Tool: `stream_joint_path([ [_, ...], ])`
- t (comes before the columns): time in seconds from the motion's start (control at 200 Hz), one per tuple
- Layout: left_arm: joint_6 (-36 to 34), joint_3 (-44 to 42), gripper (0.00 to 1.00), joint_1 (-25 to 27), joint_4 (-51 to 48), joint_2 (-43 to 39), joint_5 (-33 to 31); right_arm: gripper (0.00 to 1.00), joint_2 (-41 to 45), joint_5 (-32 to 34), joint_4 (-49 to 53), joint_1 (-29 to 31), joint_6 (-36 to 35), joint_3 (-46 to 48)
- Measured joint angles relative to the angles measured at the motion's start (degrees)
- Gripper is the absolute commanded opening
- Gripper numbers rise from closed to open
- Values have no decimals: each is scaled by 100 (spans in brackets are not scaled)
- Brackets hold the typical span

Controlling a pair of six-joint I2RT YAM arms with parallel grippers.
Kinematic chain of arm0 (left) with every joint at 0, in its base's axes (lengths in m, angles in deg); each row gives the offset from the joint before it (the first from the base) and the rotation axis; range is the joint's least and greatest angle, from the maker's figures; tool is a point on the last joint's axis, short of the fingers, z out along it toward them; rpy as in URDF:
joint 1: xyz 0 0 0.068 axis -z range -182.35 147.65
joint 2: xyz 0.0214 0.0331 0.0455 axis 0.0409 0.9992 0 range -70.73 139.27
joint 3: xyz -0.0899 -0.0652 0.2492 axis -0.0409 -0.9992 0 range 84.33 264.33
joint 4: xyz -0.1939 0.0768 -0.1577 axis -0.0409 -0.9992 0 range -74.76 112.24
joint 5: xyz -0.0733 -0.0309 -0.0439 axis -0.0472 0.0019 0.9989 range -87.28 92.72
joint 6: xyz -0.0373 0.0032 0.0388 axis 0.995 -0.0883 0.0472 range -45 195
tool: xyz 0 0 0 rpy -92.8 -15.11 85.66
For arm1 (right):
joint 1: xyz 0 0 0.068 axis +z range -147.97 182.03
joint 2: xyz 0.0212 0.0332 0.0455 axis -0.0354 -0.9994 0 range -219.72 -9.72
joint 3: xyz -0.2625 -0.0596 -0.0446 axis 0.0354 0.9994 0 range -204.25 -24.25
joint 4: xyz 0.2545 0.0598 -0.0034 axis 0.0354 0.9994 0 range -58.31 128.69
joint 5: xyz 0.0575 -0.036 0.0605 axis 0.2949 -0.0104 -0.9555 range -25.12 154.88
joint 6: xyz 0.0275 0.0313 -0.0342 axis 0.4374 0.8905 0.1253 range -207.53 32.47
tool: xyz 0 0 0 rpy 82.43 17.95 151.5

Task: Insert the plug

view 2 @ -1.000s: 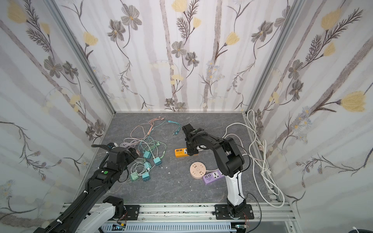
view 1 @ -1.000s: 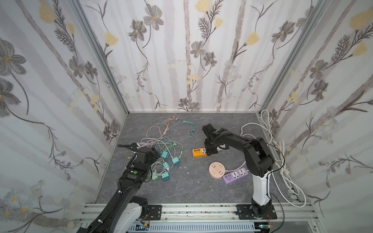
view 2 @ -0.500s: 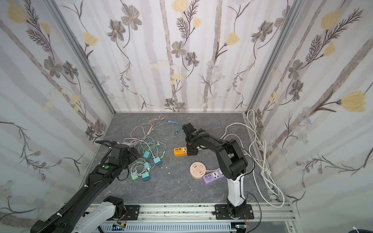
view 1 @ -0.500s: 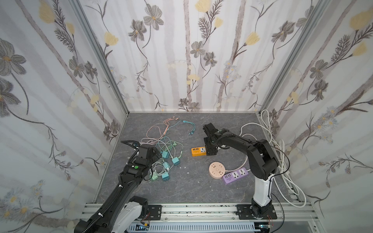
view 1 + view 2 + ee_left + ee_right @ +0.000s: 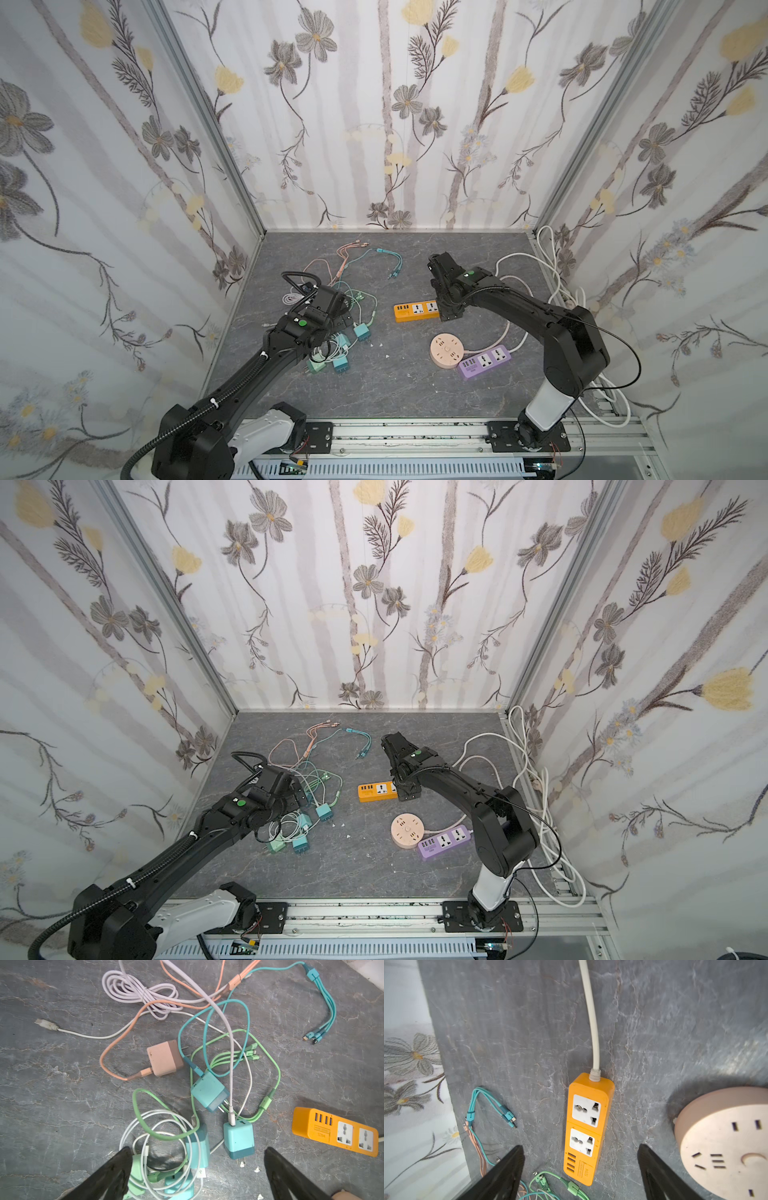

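Several teal, green and pink charger plugs lie in a tangle of cables (image 5: 332, 332) left of centre. One teal plug (image 5: 239, 1139) lies flat with its prongs toward my left gripper (image 5: 197, 1150), which hangs open just above the pile (image 5: 301, 798) and holds nothing. The orange power strip (image 5: 417, 311) (image 5: 377, 791) lies flat in the middle, its sockets (image 5: 585, 1110) facing up and empty. My right gripper (image 5: 580, 1147) is open over the strip's cord end (image 5: 451, 313), its fingers wide on either side and apart from it.
A round pink socket (image 5: 446, 351) (image 5: 724, 1142) and a purple power strip (image 5: 486, 361) lie near the front right. White cables (image 5: 552, 257) run along the right wall. Loose teal and orange USB leads (image 5: 374, 253) lie at the back. Patterned walls close three sides.
My right gripper's jaws have spread wide over the orange strip's end. The left arm has moved right and farther in, over the cable pile.
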Motion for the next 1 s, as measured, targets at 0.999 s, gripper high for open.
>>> stream_joint_path([
  [0.999,601,1532,87,1849,-785,2924,-240,99,2243,42,-4240,26,-7316,2935],
])
